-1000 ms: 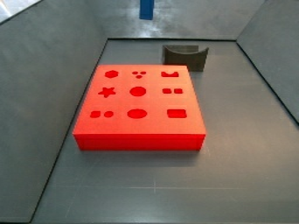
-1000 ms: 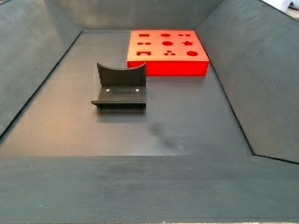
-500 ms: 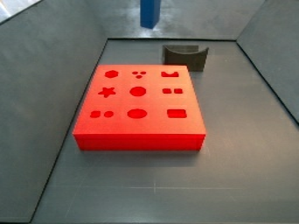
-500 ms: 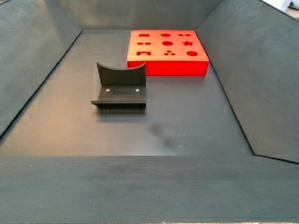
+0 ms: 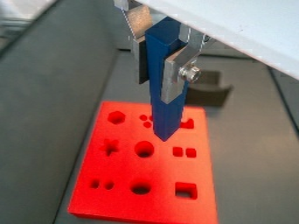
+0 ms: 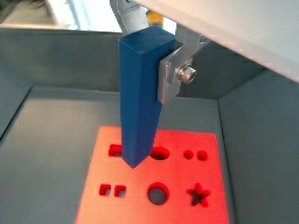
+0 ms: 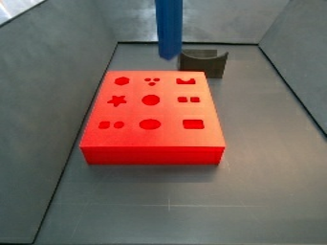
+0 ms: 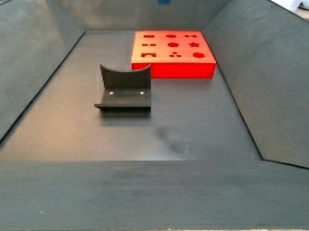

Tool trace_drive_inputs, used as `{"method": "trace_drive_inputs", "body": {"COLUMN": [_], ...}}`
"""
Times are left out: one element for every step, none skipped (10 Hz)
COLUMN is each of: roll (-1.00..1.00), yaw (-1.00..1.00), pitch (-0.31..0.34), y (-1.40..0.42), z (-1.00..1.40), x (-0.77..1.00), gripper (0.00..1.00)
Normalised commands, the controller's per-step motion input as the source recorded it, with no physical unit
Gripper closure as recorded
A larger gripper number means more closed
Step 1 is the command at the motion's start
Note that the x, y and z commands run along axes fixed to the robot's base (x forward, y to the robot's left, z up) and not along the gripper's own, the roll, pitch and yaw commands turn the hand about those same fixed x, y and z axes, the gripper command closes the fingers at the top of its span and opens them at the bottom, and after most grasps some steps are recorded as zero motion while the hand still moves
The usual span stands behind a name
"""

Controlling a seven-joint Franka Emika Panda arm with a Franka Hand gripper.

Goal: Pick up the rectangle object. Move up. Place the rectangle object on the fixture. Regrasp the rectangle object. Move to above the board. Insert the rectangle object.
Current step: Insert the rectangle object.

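Rectangle object (image 5: 163, 83) hangs upright, clamped in my gripper (image 5: 162, 54) above the board (image 5: 111, 188). Fingers (image 5: 179, 70) closed tight on it; gripper is cut off in both side views.

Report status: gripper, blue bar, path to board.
Gripper shut on rectangle object, bar upright, clear above board. Fixture empty. Nothing in the way.

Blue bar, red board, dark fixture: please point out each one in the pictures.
rectangle object (image 6: 140, 96), wrist view: middle of its long blue face, held in the gripper.
board (image 7: 151, 144), side view: bare top near the front edge.
fixture (image 8: 123, 87), side view: curved back wall.
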Motion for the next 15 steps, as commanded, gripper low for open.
{"method": "trace_drive_inputs", "body": {"roll": [-0.14, -0.14, -0.1, -0.12, 0.0, 0.02, 0.11, 0.02, 0.0, -0.01, 0.0, -0.01, 0.0, 0.02, 0.07], "yaw": [-0.93, -0.93, -0.7, -0.35, -0.07, -0.04, -0.23, -0.42, -0.57, -0.58, -0.65, -0.77, 0.0, 0.0, -0.53], "pitch": [-0.28, -0.204, -0.127, -0.023, 0.0, 0.0, 0.193, 0.387, 0.499, 0.5, 0.487, 0.296, 0.0, 0.0, 0.099], "y": [-0.08, -0.08, -0.14, -0.09, -0.21, -0.5, -0.42, -0.06, 0.0, 0.0, 0.0, 0.0, -0.06, -0.02, 0.02], "z": [-0.38, -0.36, -0.51, -0.25, -0.2, -0.36, -0.13, -0.03, 0.0, 0.0, -0.04, -0.05, 0.0, 0.0, -0.24], "x": [-0.09, -0.05, 0.11, 0.73, 0.49, 0.32, 0.41, 0.16, 0.0, 0.0, 0.0, 0.0, 0.09, 0.0, 0.42], "gripper": [1.0, 1.0, 1.0, 1.0, 1.0, 1.0, 1.0, 1.0, 1.0, 1.0, 1.0, 1.0, 1.0, 1.0, 1.0]}}
